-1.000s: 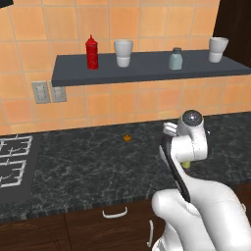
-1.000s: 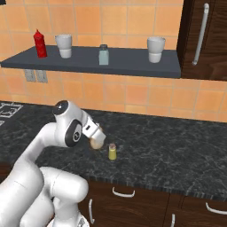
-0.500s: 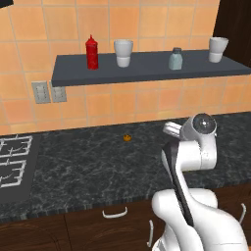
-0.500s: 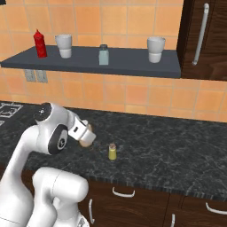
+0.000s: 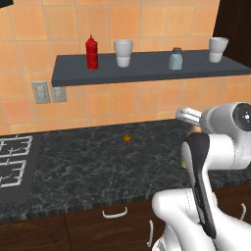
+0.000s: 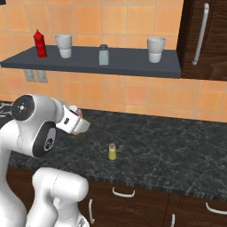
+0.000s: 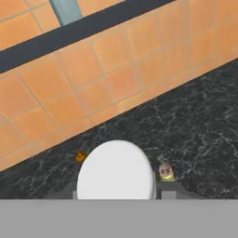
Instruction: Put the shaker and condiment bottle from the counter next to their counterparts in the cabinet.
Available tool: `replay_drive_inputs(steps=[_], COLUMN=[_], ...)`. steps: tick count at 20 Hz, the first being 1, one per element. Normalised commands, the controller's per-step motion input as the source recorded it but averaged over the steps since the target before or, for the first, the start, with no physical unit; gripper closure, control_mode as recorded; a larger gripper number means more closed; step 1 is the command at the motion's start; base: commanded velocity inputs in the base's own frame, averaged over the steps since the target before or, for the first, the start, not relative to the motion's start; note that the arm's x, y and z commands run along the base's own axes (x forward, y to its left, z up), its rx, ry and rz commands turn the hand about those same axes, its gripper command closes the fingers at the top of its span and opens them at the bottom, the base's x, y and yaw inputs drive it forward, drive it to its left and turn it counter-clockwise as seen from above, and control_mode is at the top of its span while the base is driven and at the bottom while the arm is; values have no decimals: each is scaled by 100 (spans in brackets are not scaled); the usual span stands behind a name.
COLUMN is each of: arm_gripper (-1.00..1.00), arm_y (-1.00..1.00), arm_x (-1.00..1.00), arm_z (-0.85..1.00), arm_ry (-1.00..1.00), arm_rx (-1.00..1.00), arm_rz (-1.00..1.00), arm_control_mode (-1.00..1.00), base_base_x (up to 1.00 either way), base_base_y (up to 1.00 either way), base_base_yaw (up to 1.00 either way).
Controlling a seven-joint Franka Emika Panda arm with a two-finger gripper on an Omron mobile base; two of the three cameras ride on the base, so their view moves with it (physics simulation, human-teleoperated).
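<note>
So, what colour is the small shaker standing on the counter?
Yellow-green, with a grey cap. The shaker shows best in the right base view, standing on the black veined counter.

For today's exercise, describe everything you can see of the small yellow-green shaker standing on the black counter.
The small yellow-green cylindrical shaker stands upright on the black grey-veined countertop, alone, a little back from its front edge, above the dark brown drawers. Its body looks smooth and matt; a short, paler greyish cap tops it. Nothing touches it but the counter. The white arm's gripper is to its left, apart from it. In the hand view it shows small, beside a large white object held in the gripper.
</note>
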Motion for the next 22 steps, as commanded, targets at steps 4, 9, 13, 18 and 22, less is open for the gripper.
replay_drive_inputs(steps=[4,9,13,18,22], arm_gripper=[100,100,100,100,100], arm_y=[47,77,50,39,51], arm_x=[-59,-36,-37,-23,-17], arm_z=[21,9,56,67,74], arm_ry=[-19,-3,-17,-21,-18], arm_rx=[-4,-10,-1,-2,0], arm_rz=[17,23,17,15,3], arm_control_mode=[-100,-100,-100,-100,-100], base_base_x=[0,0,0,0,0], base_base_y=[0,0,0,0,0], base_base_yaw=[0,0,0,0,0])
